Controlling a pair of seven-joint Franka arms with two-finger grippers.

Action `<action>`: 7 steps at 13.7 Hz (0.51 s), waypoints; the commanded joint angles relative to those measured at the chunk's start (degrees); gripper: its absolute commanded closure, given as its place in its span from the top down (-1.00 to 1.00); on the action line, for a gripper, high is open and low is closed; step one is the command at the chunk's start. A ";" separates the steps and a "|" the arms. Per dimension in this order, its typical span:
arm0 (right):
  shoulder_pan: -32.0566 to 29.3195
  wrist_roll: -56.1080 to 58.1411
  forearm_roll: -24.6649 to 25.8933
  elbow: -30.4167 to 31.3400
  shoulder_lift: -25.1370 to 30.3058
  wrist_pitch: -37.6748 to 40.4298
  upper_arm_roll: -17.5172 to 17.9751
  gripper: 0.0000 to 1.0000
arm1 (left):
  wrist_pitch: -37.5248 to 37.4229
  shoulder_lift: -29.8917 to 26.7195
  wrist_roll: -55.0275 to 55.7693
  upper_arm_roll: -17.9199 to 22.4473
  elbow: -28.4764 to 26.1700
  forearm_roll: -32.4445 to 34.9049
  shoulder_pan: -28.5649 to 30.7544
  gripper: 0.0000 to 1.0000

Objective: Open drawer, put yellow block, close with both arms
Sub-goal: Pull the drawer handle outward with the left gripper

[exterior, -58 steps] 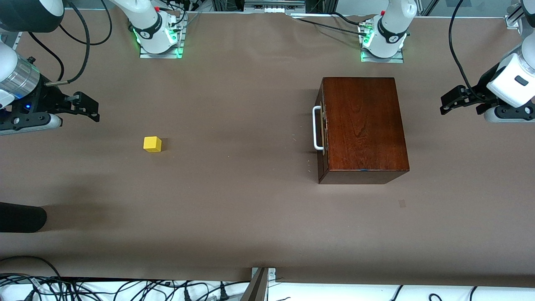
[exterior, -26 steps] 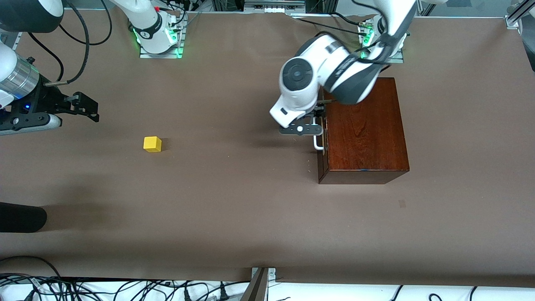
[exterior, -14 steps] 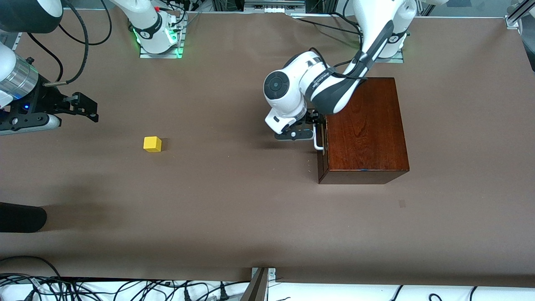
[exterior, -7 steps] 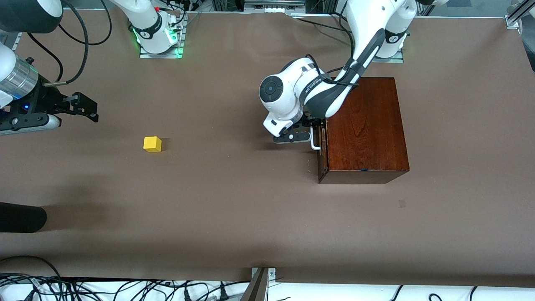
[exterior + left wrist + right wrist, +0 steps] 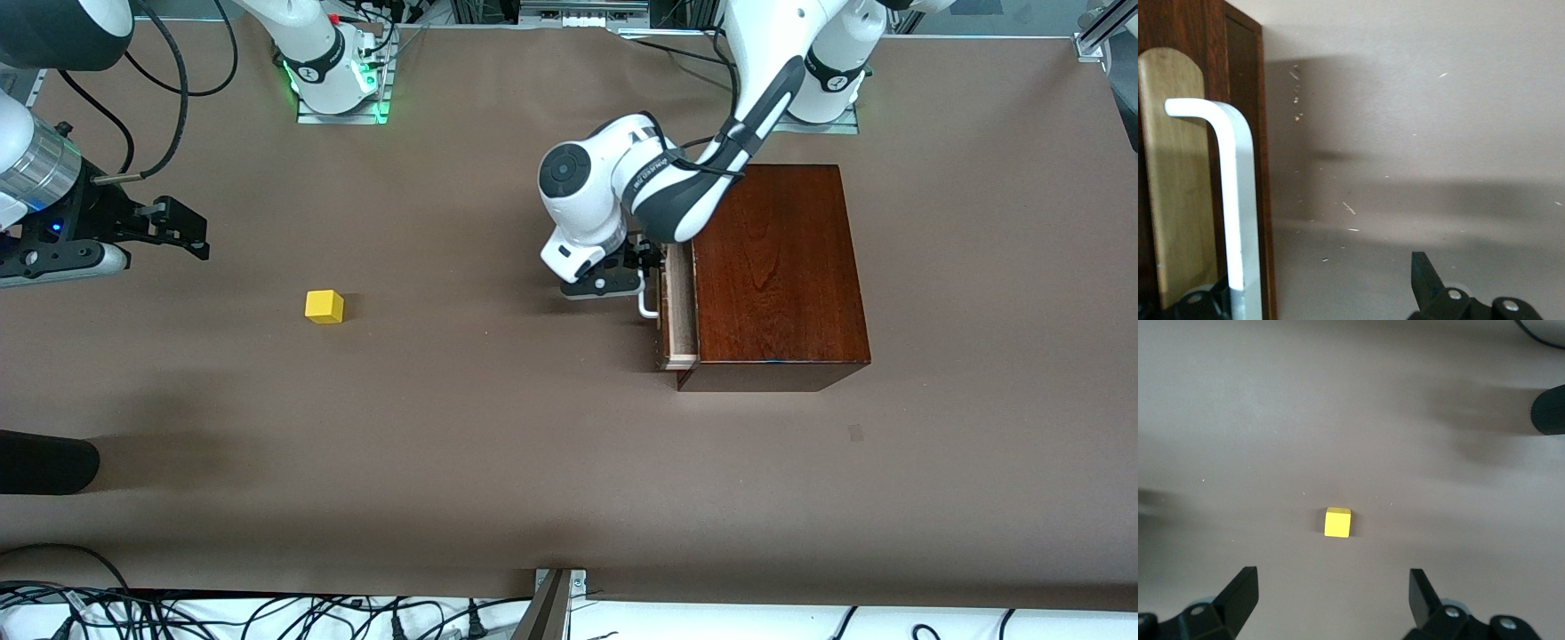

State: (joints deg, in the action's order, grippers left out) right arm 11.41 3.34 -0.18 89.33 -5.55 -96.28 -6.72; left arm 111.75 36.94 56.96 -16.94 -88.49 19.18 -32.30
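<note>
Left tool (image 5: 642, 264) at the white handle (image 5: 647, 307) of the slightly open drawer (image 5: 677, 307) (grip unclear); right tool (image 5: 1331, 597) wide over yellow block (image 5: 1337, 522).

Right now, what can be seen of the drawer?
The drawer is pulled a short way out of the dark reddish-brown wooden box, showing pale wood sides. Its dark front faces the right arm's end of the table and carries a pale wooden plate and a white U-shaped handle. The left hand is at the handle.

Wide matte brown table covering (image 5: 498, 462), soft even light and blurred shadows, tangled black cables (image 5: 267, 613) along white lower edge, metal frame rails at the top.
</note>
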 commanded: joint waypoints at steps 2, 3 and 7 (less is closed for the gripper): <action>-0.51 0.79 0.44 -1.61 -0.69 0.74 0.22 1.00 | 5.48 1.99 1.66 -0.12 3.23 -2.04 -3.03 1.00; -0.60 0.79 0.44 -1.61 -0.69 0.74 0.22 1.00 | 6.71 2.08 1.66 -0.12 3.32 -2.74 -3.38 1.00; -0.60 0.70 0.35 -1.61 -1.39 0.65 0.04 1.00 | 7.51 1.91 1.75 -0.03 3.41 -3.54 -3.83 1.00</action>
State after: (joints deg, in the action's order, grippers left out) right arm 11.36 3.34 -0.18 89.32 -5.80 -96.28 -6.84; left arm 113.97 36.96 57.64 -16.35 -87.72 19.14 -34.08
